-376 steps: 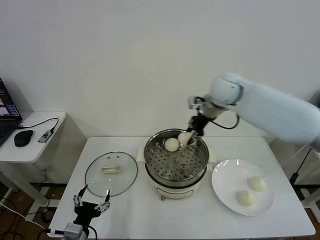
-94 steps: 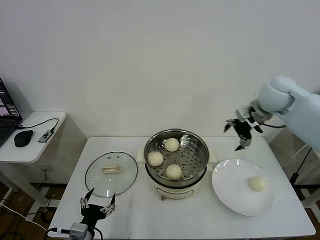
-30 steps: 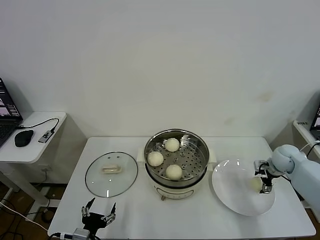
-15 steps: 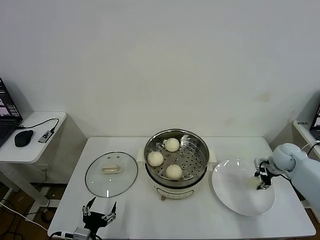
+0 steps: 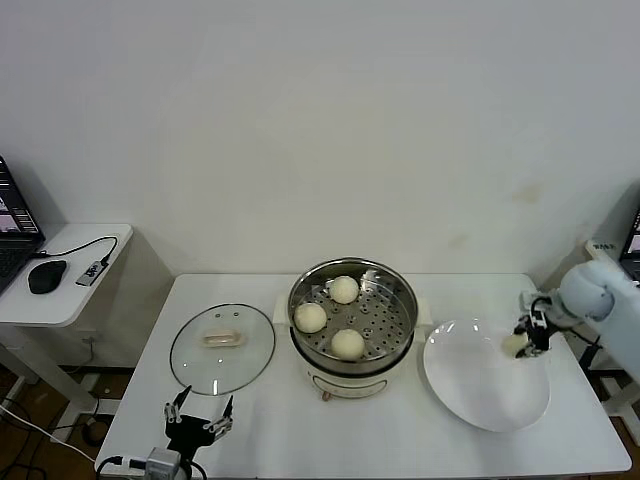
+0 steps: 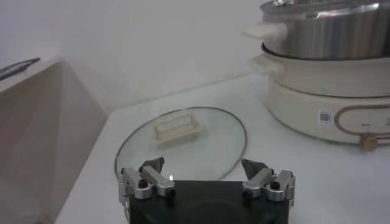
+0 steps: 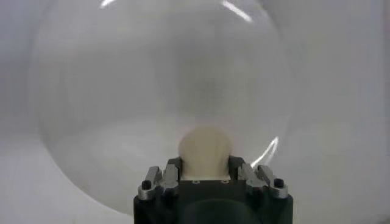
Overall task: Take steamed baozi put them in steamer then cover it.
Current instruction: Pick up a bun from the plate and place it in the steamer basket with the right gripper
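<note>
1. My right gripper (image 5: 523,341) is clamped on the last baozi (image 7: 205,150), lifted above the plate (image 5: 470,385) for carrying to the steamer (image 5: 352,322).
2. Three baozi sit in the steamer tray.
3. The cover (image 5: 222,346) lies on the bench (image 5: 400,440), just ahead of my spread, idle left gripper (image 6: 206,180).

I count four baozi: three inside the steamer (image 5: 352,318), at (image 5: 344,289), (image 5: 310,317) and (image 5: 347,343), and a fourth baozi (image 5: 514,344) just above the plate's (image 5: 480,385) far rim, right of the steamer. One plate, one steamer, and one cover (image 5: 222,347) left of the steamer.
</note>
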